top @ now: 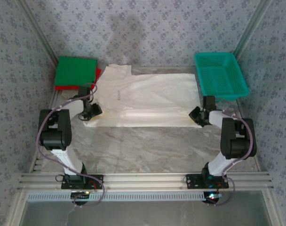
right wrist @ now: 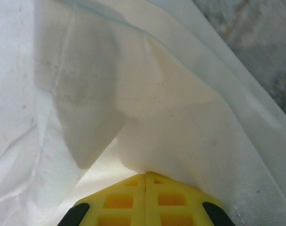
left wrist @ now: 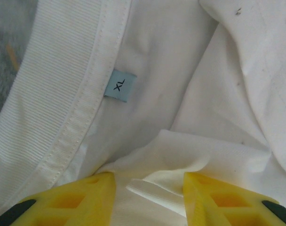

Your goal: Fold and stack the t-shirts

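The off-white shirt point(top: 143, 96) lies spread flat across the middle of the table point(top: 147, 146), its collar end toward the left of the frame and its lower edge toward the right. At the upper left, a green shirt point(top: 76, 70) folded into a square sits on top of a red shirt point(top: 63, 87), of which just a strip shows along the edges; this stack touches the off-white shirt's upper left corner. A teal mesh basket point(top: 221, 73) stands at the upper right, just beside the shirt's far right end.

The left gripper point(top: 93, 110) sits low at the shirt's left edge. In the left wrist view its 2 yellow fingers point(left wrist: 86, 197) stand apart with a raised fold of white cloth between them; I cannot tell whether they pinch it. Above them run the ribbed collar point(left wrist: 53, 94) and a pale blue size tag point(left wrist: 120, 84) reading XL.

The right gripper point(top: 197, 115) is at the shirt's lower right corner. In the right wrist view it point(right wrist: 146, 176) is clenched, its fingers pressed together on the off-white cloth, which tents up out of the tips.
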Robot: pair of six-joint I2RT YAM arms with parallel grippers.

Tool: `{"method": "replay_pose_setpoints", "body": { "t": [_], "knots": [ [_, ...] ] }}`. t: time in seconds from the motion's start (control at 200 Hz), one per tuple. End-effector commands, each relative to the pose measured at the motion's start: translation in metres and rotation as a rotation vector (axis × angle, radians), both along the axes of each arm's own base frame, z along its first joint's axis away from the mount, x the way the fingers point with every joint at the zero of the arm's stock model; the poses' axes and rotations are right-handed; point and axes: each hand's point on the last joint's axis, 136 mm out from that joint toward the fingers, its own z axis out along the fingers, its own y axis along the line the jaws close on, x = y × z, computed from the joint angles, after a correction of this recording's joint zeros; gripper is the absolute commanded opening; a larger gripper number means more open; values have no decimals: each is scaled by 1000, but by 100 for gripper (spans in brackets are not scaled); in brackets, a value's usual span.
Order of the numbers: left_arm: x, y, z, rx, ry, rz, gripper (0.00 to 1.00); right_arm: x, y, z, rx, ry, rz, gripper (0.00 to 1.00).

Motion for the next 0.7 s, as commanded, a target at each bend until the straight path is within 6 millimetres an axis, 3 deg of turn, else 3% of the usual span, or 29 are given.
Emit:
{"method": "replay_pose_setpoints", "body": {
  "t": [0.0,0.09,0.19,0.33,0.51,0.585,0.695],
  "knots": [
    [-38,-3,-15,-59,84,35,43,-35,-4,-11,13,78,-47,0],
    [-60,-9,-21,-99,117,42,43,-47,-4,-9,24,81,-55,0],
    [-70,-9,-12,-107,95,51,44,-49,0,2,35,59,-42,0],
    [-51,-2,33,-53,-44,51,44,-41,2,24,13,14,-22,0],
    [-26,-16,99,27,-182,-18,44,-42,2,24,13,14,-23,0],
    [-22,-32,111,41,-192,-63,42,-43,1,21,11,18,-26,0],
    [-23,-60,107,19,-190,-109,38,-42,0,19,3,18,-27,0]
  ]
}}
